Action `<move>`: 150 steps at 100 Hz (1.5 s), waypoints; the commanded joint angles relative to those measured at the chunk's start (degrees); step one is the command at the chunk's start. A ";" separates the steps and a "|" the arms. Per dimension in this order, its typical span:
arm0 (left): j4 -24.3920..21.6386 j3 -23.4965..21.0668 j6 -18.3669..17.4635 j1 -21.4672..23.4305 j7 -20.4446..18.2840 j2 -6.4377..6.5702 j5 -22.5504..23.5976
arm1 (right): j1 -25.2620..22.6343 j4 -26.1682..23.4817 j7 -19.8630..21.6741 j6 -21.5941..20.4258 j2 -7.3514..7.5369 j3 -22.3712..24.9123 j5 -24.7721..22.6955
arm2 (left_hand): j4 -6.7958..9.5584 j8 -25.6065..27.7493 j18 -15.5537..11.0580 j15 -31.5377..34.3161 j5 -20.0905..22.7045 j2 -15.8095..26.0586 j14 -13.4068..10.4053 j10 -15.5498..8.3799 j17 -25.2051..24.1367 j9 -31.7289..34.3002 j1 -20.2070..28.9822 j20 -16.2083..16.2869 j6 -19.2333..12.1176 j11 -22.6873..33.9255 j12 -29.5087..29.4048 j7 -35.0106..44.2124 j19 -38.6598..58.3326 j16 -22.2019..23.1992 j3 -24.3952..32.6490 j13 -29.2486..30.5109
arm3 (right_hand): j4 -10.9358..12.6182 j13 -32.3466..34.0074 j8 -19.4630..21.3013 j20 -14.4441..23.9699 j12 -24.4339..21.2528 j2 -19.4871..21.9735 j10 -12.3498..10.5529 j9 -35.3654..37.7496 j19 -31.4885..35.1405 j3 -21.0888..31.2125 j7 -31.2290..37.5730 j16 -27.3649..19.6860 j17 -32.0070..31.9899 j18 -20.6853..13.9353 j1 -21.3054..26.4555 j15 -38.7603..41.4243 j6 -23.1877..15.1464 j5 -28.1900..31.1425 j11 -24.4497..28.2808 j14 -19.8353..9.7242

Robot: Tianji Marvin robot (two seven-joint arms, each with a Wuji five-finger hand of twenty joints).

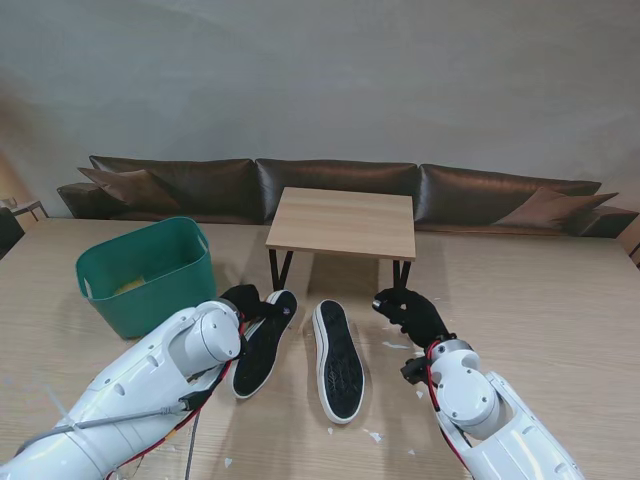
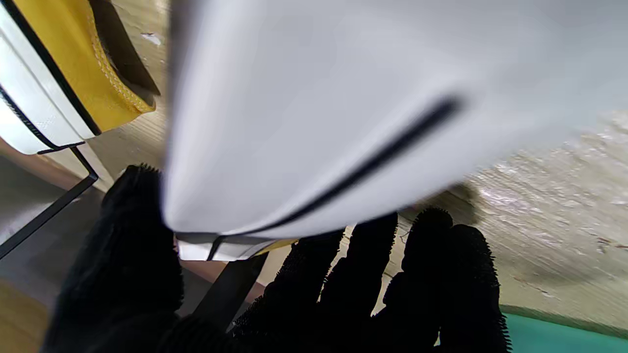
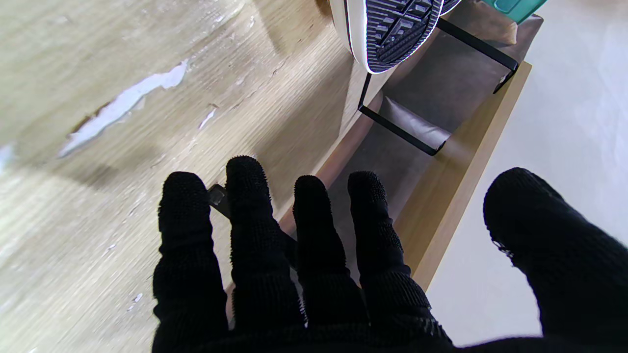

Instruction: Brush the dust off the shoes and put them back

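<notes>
Two shoes with black soles and white rims lie in front of me on the wooden table. The left shoe (image 1: 260,350) is tipped onto its side, and my black-gloved left hand (image 1: 248,300) is closing on its far end. In the left wrist view its white side wall (image 2: 314,122) fills the frame, with my thumb on one side and my fingers (image 2: 373,274) on the other. The right shoe (image 1: 337,362) lies sole up, untouched; its sole (image 3: 392,34) also shows in the right wrist view. My right hand (image 1: 410,310) is open to its right, fingers spread (image 3: 274,235), holding nothing.
A small wooden stand (image 1: 342,222) on black legs sits just beyond the shoes. A green basket (image 1: 150,275) stands at the left. White flecks (image 1: 395,345) are scattered on the table near the right shoe. A brown sofa (image 1: 330,185) runs along the far edge.
</notes>
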 commanded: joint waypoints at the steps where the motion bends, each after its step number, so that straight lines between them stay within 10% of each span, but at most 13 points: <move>1: 0.91 0.79 0.30 -0.53 -1.85 -1.07 -0.53 | -0.35 -0.53 0.94 -0.11 -0.08 -0.03 -0.08 | 0.78 1.60 -0.17 1.12 1.68 -3.26 -0.29 0.40 0.68 2.01 -1.98 -0.77 1.36 1.58 2.12 2.28 4.56 -0.13 8.71 3.77 | 1.34 1.24 -0.71 0.47 -0.69 0.68 0.78 0.26 0.99 0.95 0.68 0.43 -7.38 0.00 0.65 0.55 0.04 0.37 0.65 0.27; 58: 8.67 3.80 0.89 -3.16 5.07 -5.33 -4.84 | -0.63 -0.92 1.01 -0.03 -0.03 0.20 -0.11 | 1.16 8.37 2.26 13.42 1.86 -9.21 -1.39 -2.38 11.81 9.66 1.37 2.16 0.97 10.29 8.88 17.30 14.97 4.25 32.97 14.98 | 1.34 1.18 -0.67 0.45 -0.68 0.67 0.85 0.36 0.98 0.91 0.72 0.44 -7.43 0.07 0.61 0.56 0.13 0.55 0.71 0.31; 64: 8.54 3.76 1.28 -3.00 5.14 -5.32 -4.76 | -0.66 -0.97 1.01 0.00 -0.03 0.21 -0.10 | -1.06 10.17 2.51 14.61 2.08 -11.81 -2.12 -3.08 14.10 11.38 3.97 2.16 0.36 11.54 9.23 20.12 16.10 4.15 33.82 17.20 | 1.33 1.18 -0.68 0.45 -0.70 0.68 0.80 0.26 0.97 0.90 0.68 0.44 -7.45 0.10 0.58 0.55 0.10 0.46 0.66 0.25; 93: 4.45 1.86 3.03 -0.41 4.61 -4.10 -3.01 | -0.87 -1.29 1.34 0.04 0.06 0.31 -0.01 | -4.39 9.91 2.82 18.65 2.39 -17.64 -7.56 -8.14 25.41 21.71 17.57 -2.75 -2.94 13.20 23.95 39.34 20.97 2.43 37.97 28.79 | 1.31 1.13 -0.70 0.44 -0.70 0.77 0.85 0.29 0.98 0.83 0.61 0.42 -7.44 0.07 0.49 0.49 0.22 0.51 0.64 0.22; 150: -10.84 -7.45 3.30 10.36 -1.46 0.83 1.82 | -1.10 -1.58 1.29 0.19 0.04 0.42 0.14 | -4.77 9.52 1.70 11.31 3.65 -16.86 -11.33 -10.64 31.69 22.51 22.62 -11.64 -5.53 9.13 27.53 43.12 15.75 0.96 37.84 33.93 | 1.34 1.17 -0.67 0.46 -0.68 0.86 0.83 0.28 1.03 0.81 0.58 0.45 -7.36 0.04 0.57 0.55 0.18 0.40 0.67 0.15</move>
